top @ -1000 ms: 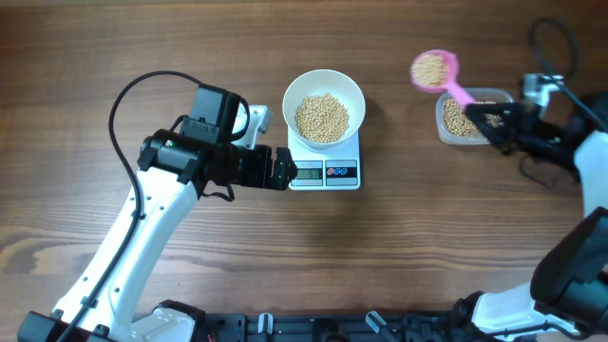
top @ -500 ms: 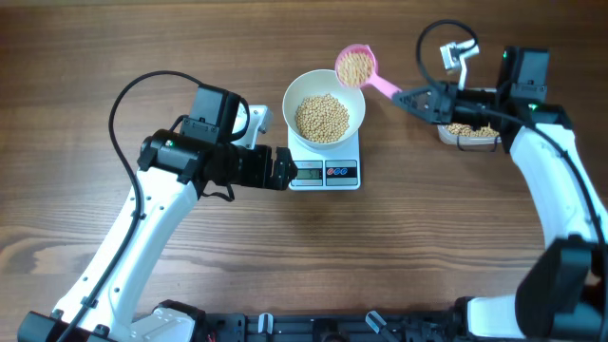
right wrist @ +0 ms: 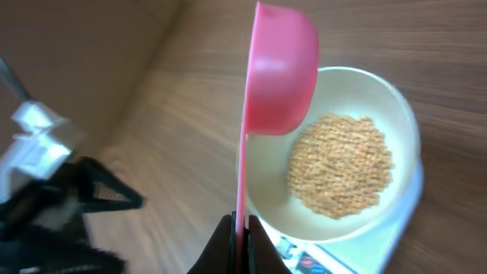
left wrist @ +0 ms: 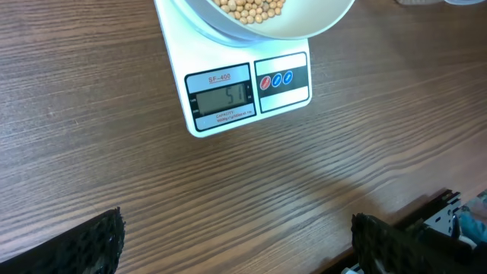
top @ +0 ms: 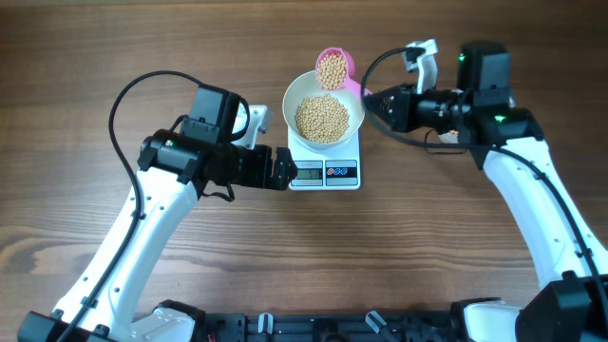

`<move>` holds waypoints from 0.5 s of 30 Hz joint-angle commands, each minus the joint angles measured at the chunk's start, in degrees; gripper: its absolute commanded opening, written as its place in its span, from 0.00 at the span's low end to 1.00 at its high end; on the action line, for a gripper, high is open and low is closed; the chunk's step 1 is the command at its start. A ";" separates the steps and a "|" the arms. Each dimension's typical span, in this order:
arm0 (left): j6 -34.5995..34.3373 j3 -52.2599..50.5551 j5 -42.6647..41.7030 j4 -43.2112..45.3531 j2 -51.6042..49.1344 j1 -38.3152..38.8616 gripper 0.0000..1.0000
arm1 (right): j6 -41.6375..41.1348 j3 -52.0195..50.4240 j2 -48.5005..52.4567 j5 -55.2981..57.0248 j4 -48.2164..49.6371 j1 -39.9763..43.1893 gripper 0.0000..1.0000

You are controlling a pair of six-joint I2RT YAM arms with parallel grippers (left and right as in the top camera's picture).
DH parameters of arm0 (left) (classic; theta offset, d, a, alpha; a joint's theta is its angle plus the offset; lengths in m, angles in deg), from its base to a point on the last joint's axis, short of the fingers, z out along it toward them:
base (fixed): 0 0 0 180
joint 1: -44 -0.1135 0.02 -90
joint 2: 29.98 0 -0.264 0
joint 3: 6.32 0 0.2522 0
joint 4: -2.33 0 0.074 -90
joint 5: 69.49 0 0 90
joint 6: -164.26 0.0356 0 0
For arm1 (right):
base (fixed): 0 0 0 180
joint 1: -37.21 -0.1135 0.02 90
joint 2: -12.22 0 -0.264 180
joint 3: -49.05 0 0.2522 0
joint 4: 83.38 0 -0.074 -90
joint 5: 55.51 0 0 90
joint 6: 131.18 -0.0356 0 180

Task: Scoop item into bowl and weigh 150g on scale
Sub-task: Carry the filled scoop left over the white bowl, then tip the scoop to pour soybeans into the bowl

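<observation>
Right gripper [top: 378, 101] pinches pink scoop [top: 332, 66] by its handle; loaded cup at 12 o'clock of bowl [top: 289, 106] rim, handle trailing toward 4 o'clock.

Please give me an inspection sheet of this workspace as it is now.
Surface: wooden table, no spills seen.
Job's things: white bowl of beans sits on the scale; pink scoop holding beans is over the bowl's rim.
Clutter: nothing seen.
Grippers: left gripper open, empty, beside the scale; right gripper shut on the scoop's handle.
Cables: black cable loops above the left arm; second cable by the right arm.
Surroundings: black rail along the table's near edge.
</observation>
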 commanded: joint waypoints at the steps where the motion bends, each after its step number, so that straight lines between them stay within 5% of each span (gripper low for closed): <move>1: 0.04 -0.15 -0.92 0.13 -0.28 0.24 1.00 | 6.56 0.42 -0.85 9.25 -1.03 -1.86 0.05; 15: 0.04 -0.15 -0.92 0.13 -0.28 0.24 1.00 | 11.72 0.42 -0.85 18.23 -2.45 -7.26 0.05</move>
